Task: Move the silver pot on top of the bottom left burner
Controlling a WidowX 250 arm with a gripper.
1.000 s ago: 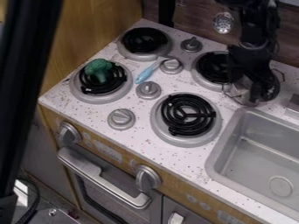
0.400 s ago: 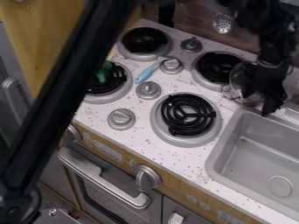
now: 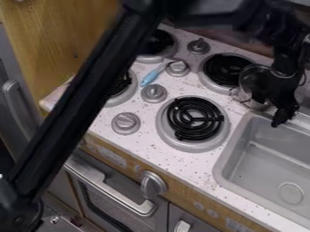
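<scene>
Beside one sink (image 3: 224,168): four burners (image 3: 195,118), one pot (image 3: 249,80), one pincer (image 3: 272,108).

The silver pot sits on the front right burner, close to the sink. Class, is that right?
The burner is wrong: the camera view shows the silver pot by the back right burner, with the front right burner uncovered. The pot is close to the sink, as stated.

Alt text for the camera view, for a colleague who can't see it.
Robot gripper at the silver pot, between the back right burner and the sink; the black arm crosses the left side, partly hiding the front left burner. A blue utensil lies among knobs.
</scene>
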